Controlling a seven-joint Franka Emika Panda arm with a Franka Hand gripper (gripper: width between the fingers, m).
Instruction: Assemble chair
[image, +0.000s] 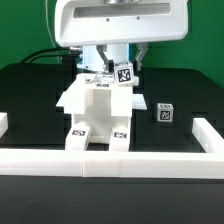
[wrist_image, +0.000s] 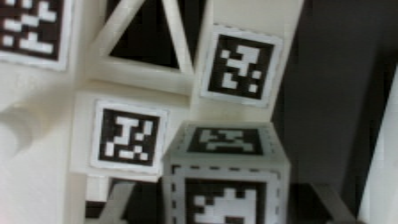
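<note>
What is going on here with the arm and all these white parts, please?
The arm's tool is down over the partly built chair and seems closed on a small tagged part at the chair's top. The chair stands against the white border rail. Another tagged block lies loose on the table, to the exterior view's right of the chair, untouched.
</note>
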